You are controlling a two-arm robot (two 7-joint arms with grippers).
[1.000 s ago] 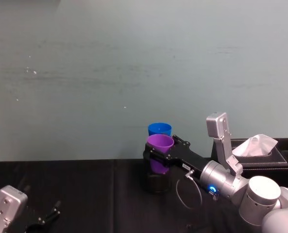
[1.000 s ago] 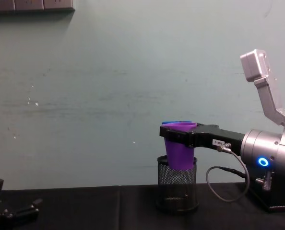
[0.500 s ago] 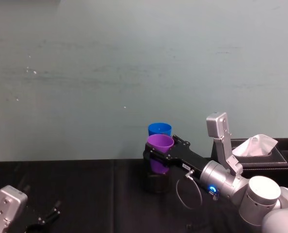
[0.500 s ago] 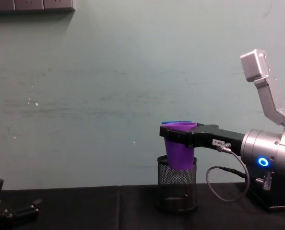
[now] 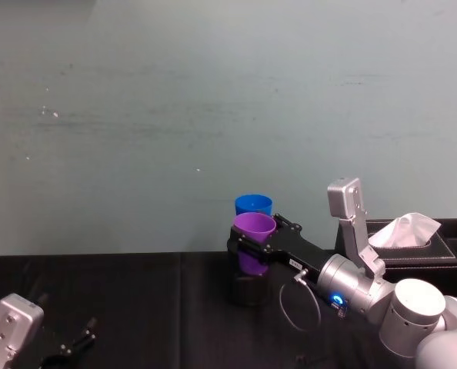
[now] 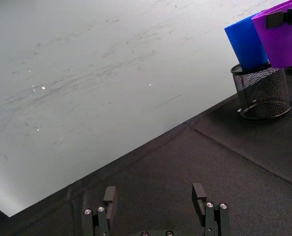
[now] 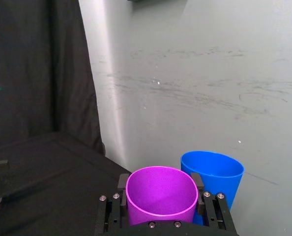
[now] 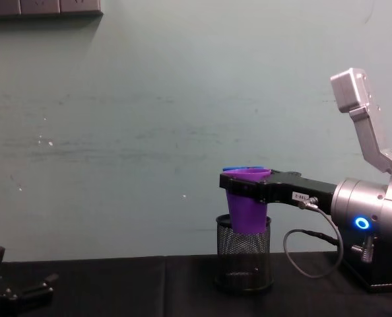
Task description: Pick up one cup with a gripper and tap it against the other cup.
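Observation:
My right gripper (image 5: 248, 244), long and black with a white label, is shut on the purple cup (image 5: 253, 229) just below its rim. It holds the cup upright in the air over the black mesh pen holder (image 8: 243, 264). The blue cup (image 5: 253, 204) stands right behind the purple cup, with its base on top of the pen holder (image 6: 261, 93). In the right wrist view the purple cup (image 7: 160, 194) overlaps the blue cup (image 7: 217, 169); I cannot tell whether they touch. My left gripper (image 6: 154, 191) is open and low over the black tabletop at the near left (image 5: 73, 346).
A black tissue box (image 5: 425, 242) with a white tissue stands at the right, beside my right arm. Black cloth (image 6: 185, 157) covers the table, and a pale green wall rises close behind the cups.
My left arm has not moved. My right gripper and both cups have stayed where they were.

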